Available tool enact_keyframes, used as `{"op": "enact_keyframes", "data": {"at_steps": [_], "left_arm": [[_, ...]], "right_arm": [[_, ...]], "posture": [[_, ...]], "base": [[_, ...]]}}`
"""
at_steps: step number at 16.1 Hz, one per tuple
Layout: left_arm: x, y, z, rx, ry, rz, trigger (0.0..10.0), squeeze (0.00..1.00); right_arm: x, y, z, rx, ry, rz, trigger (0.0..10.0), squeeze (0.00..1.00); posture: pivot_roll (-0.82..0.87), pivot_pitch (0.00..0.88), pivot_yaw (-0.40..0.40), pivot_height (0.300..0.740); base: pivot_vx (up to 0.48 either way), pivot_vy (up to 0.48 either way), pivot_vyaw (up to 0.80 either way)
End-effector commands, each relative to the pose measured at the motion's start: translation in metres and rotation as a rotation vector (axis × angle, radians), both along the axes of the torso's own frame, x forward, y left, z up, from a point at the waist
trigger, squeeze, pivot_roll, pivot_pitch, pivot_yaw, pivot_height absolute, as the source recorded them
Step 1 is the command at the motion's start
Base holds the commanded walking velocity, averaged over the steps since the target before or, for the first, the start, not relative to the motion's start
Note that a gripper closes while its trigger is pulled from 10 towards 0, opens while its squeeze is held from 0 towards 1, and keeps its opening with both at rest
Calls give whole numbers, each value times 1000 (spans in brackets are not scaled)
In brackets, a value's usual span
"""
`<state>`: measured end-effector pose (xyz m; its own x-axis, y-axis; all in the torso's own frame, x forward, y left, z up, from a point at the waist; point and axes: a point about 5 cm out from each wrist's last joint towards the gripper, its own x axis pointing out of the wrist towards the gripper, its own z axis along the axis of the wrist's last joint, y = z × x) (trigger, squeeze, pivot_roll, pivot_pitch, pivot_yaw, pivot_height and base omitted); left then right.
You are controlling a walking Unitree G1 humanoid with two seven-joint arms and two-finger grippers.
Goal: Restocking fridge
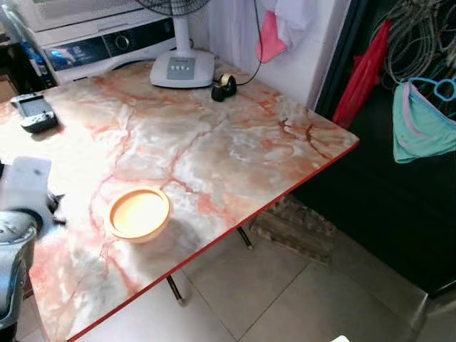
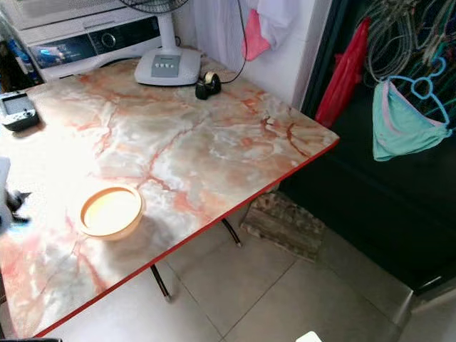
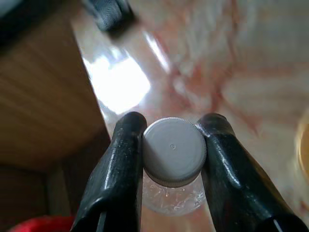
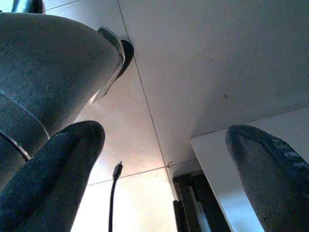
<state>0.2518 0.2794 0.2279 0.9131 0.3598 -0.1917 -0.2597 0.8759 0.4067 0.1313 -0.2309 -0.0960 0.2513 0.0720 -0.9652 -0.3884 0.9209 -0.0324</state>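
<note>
While clamped, bottle cap (image 3: 174,151) between left jaws

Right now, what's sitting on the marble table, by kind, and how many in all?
Bowl: 1
Fan: 1
Tape roll: 1
Handheld device: 1
Total on the table: 4
Held over it by the left end effector: 1 capped bottle.

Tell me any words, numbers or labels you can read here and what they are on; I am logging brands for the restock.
None can be read.
Washing machine: panel markings too small and blurred.
Fan base: buttons show no legible text.
Handheld device: nothing readable.
Bottle cap between the left gripper fingers: plain, only a tiny centre dot.
Bowl: unmarked.
</note>
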Motion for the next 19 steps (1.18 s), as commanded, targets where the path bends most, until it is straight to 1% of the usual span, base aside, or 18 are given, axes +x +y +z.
{"op": "enact_keyframes", "data": {"at_steps": [1,2,3,4,5,7,8,10,11,12,13,15,16,17,19], "left_arm": [[1,-1,8,25,-92,6,10000,0],[2,-4,11,33,-145,-3,10000,0],[2,-12,12,-10,-296,-15,10000,0],[2,-12,11,-17,-318,-16,10000,0],[0,-18,5,-26,-353,-48,10000,0],[-5,-34,-8,68,-427,-123,10000,0],[-10,-40,-22,120,-433,-125,10000,0],[-15,-50,-38,210,-422,-187,10000,0],[-20,-48,-45,195,-431,-160,10000,0],[-25,-44,-49,204,-448,-103,10000,0],[-27,-43,-49,237,-460,-102,10000,0],[-27,-49,-50,255,-496,-158,10000,0],[-26,-49,-50,245,-519,-153,10000,0],[-26,-50,-53,225,-517,-149,10000,0],[-26,-51,-57,214,-509,-159,10000,0]], "right_arm": [[-4,-1,-1,2,6,-8,10000,0],[-4,-1,-1,3,5,-9,10000,0],[-5,-1,-2,5,4,-21,10000,0],[-5,0,-2,6,4,-25,10000,0],[-6,0,-2,7,3,-28,10000,0],[-8,0,-3,10,2,-37,10000,0],[-9,0,-3,16,-1,-54,10000,0],[-11,1,-4,23,-8,-83,10000,0],[-11,1,-4,20,-7,-81,10000,0],[-12,0,-4,16,-6,-76,10000,0],[-13,0,-4,16,-8,-85,10000,0],[-13,0,-4,22,-14,-106,10000,0],[-13,1,-4,31,-20,-118,10000,0],[-13,1,-4,40,-28,-151,10000,0],[-13,1,-4,39,-27,-146,10000,0]], "posture": [[91,37,-38,740],[88,34,-35,740],[81,29,-30,740],[80,28,-28,740],[74,25,-25,740],[68,16,-21,740],[62,14,-19,740],[58,8,-17,740],[54,5,-20,740],[53,1,-20,740],[55,0,-20,740],[59,5,-22,740],[57,12,-22,740],[56,26,-22,740],[54,37,-24,740]], "base": [[0,0,0],[0,0,0],[0,0,0],[0,0,0],[0,0,0],[0,0,0],[0,0,0],[0,0,0],[0,0,0],[0,0,0],[0,0,0],[0,0,0],[-262,0,0],[0,0,0],[-242,0,0]]}}
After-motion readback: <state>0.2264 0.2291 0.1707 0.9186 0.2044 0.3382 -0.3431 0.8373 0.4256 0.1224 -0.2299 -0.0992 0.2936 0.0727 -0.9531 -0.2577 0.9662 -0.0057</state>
